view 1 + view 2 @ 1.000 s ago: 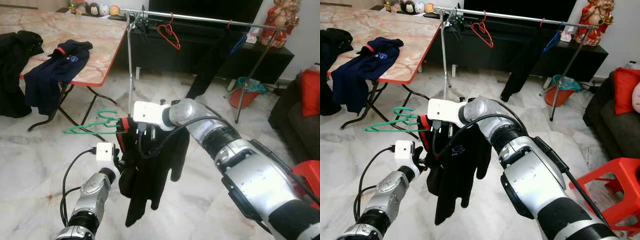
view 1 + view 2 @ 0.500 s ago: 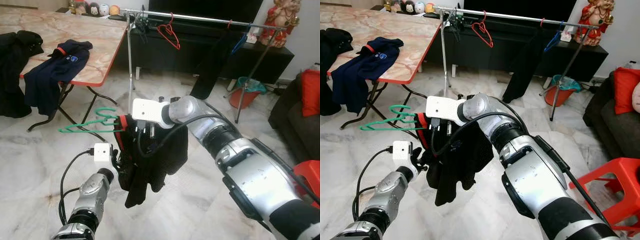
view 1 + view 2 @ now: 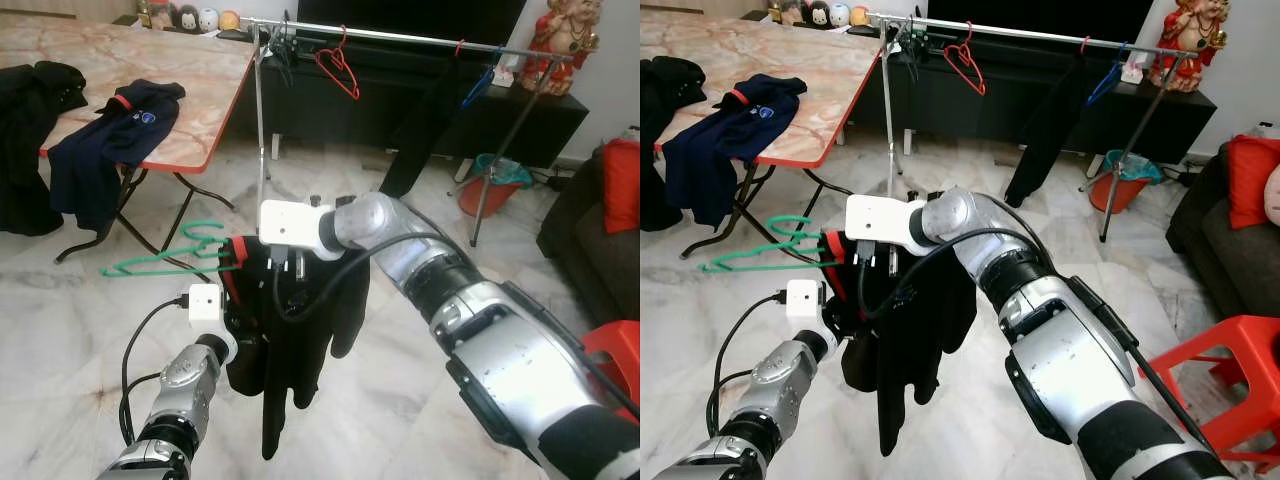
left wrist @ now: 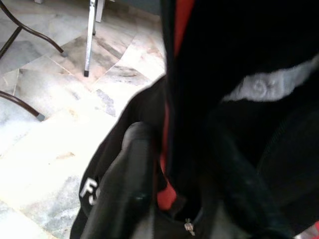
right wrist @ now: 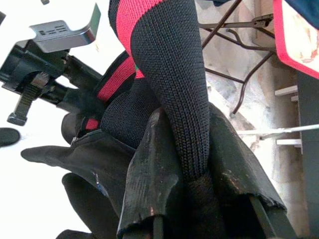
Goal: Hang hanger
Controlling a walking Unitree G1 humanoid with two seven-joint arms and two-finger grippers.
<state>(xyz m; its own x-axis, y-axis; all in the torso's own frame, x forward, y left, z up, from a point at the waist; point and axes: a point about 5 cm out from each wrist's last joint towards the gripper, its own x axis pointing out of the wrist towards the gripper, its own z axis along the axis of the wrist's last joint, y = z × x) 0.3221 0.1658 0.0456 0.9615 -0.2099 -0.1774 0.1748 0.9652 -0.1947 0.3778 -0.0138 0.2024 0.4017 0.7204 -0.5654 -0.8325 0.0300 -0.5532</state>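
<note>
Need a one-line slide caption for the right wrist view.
Right gripper pinches the jacket's black-and-red ribbed collar; left gripper beside it.

This is a home living room. A marble-tiled floor (image 3: 80, 300) runs under a folding table (image 3: 190, 80) strewn with clothes, a metal clothes rail (image 3: 400, 38) carries hangers before a dark TV console (image 3: 520, 110), and a dark sofa (image 3: 590, 235) with a red cushion (image 3: 620, 185) sits beside a painted figurine (image 3: 560, 40).

Pale marble floor (image 3: 60, 320) all round. A red-edged folding table (image 3: 190, 75) stands at ten o'clock, a dark cabinet (image 3: 520, 115) at one, a red stool (image 3: 1220, 375) at four.
</note>
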